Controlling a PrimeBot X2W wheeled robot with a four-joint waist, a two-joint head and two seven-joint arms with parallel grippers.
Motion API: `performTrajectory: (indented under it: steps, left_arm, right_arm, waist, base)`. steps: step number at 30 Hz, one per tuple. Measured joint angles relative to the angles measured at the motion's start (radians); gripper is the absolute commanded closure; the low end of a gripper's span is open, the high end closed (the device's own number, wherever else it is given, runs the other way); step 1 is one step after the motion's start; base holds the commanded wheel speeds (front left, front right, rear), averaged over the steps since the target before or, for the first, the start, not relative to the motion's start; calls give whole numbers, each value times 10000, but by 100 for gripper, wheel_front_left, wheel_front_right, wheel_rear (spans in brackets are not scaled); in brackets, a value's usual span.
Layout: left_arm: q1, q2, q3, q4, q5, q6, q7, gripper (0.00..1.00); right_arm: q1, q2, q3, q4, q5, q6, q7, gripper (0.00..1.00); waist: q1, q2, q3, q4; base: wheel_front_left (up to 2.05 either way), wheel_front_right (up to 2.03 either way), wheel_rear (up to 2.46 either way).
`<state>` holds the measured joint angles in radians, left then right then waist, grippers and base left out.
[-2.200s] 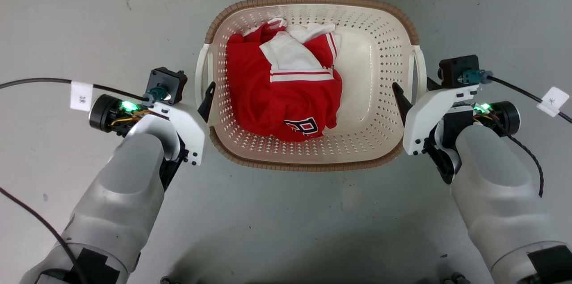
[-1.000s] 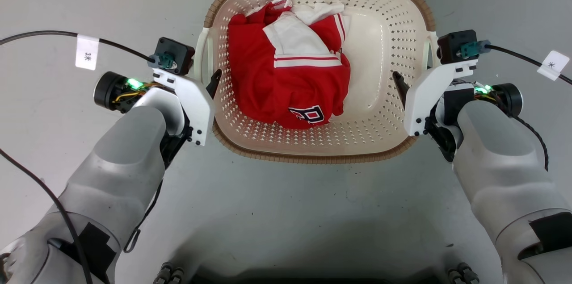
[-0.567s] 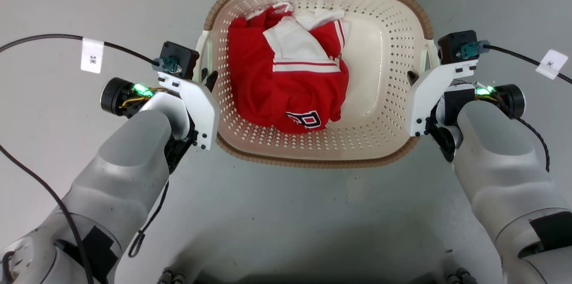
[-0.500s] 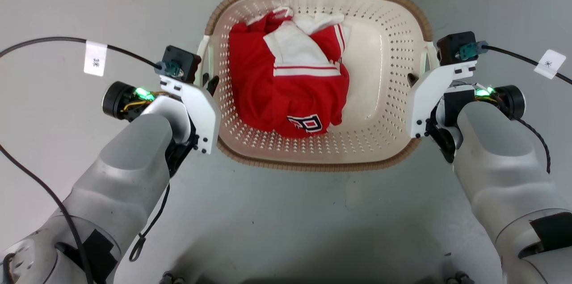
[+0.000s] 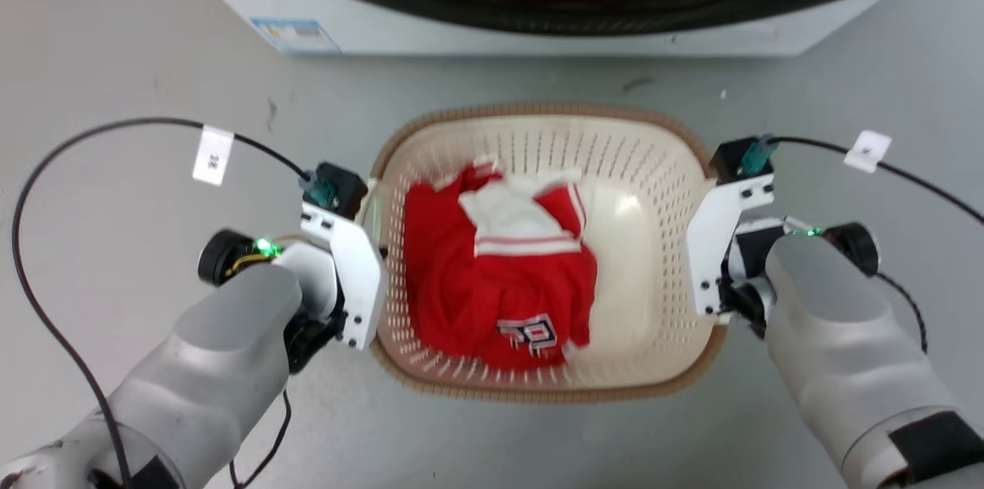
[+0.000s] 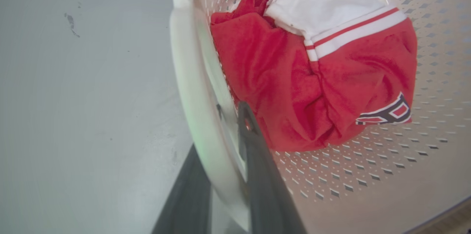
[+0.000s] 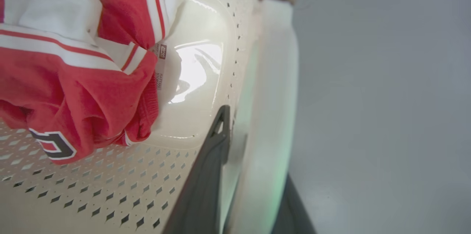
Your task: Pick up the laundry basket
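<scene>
Left wrist view: left gripper (image 6: 224, 134) clamps the basket (image 6: 368, 175) by its handle (image 6: 186, 79), held between its fingers; right gripper (image 7: 254, 142) likewise. Uneven lifting may tilt it, slipping a handle free.

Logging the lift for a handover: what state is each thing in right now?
Basket: upright, held at both sides, garment inside.
Left gripper: shut on the basket's left handle.
Right gripper: shut on its right handle.
Garment: crumpled, in the basket.
Washer: door state not visible.
</scene>
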<state>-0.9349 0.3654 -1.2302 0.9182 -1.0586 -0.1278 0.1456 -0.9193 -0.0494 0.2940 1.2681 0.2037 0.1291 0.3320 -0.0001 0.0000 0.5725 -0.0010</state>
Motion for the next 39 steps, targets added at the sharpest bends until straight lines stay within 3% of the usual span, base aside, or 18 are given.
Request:
performTrajectory:
  steps: [10, 20, 30, 39]
  left_arm:
    - [727, 734, -391, -1262, -1170, 48, 2038, 100]
    - [834, 999, -454, -1787, -1831, 58, 3229, 100]
    - [1444, 974, -481, -1783, -2251, 58, 3988, 100]
    - [1567, 972, -474, -1833, -2489, 59, 4594, 100]
  right_arm:
    - [803, -46, 1708, -765, 1407, -17, 2291, 100]
    - [851, -54, 2307, -717, 2013, -50, 3315, 100]
    - [1292, -67, 2811, -771, 2828, -50, 4161, 100]
    - [1323, -73, 3147, -732, 3191, -50, 4483, 100]
  waist:
    - [-2, 0, -2397, -180]
    - [-2, 0, -4164, -328]
    - [-2, 0, -5303, -392]
    - [-1, 0, -5566, -385]
  base:
    - [0, 0, 0]
    - [0, 0, 0]
    - [0, 0, 0]
    - [0, 0, 0]
